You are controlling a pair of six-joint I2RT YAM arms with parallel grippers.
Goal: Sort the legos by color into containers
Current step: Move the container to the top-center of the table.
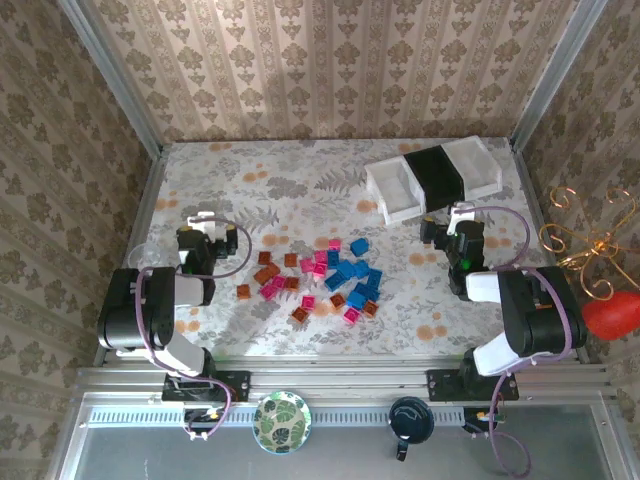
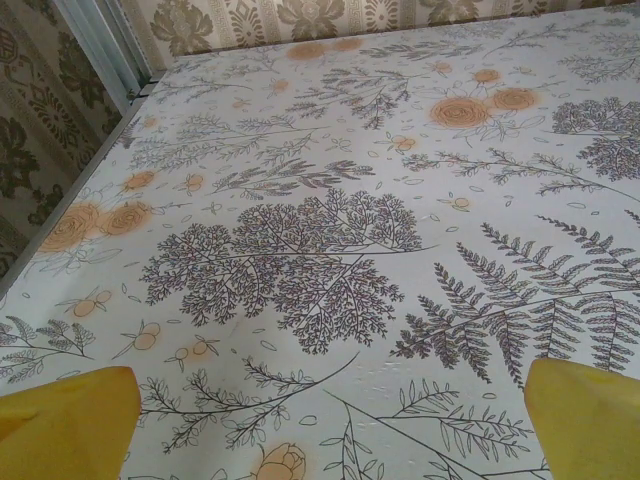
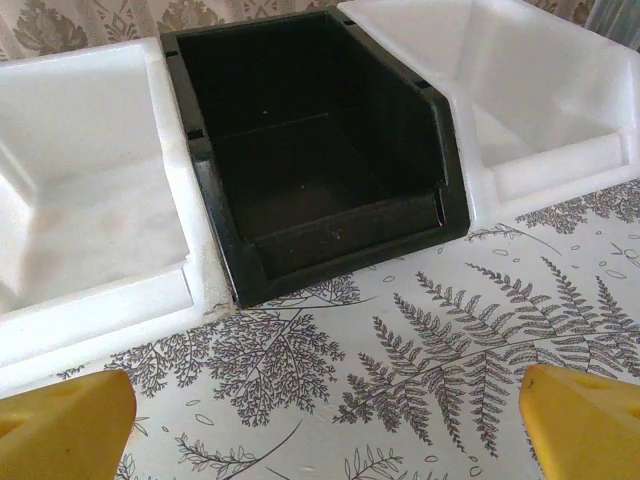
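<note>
At my right wrist, the left white tray runs off the view's left edge, the right white tray off its top and right. My right fingertips are cropped at the bottom corners; my left fingertips likewise. From above, the legos crowd together, too small to count.

Legos piled mid-table, trays at 2 o'clock.
Blue, pink and brown legos lie mixed in a loose pile on the table, just toward 6 o'clock of its centre, with blue mostly on the 3 o'clock side. The three trays stand joined in a row: white, black, white. The left gripper is at 9 o'clock of the pile and the right gripper at 3 o'clock, near the trays; both are apart from the legos. A green plate rests at 6 o'clock.
</note>
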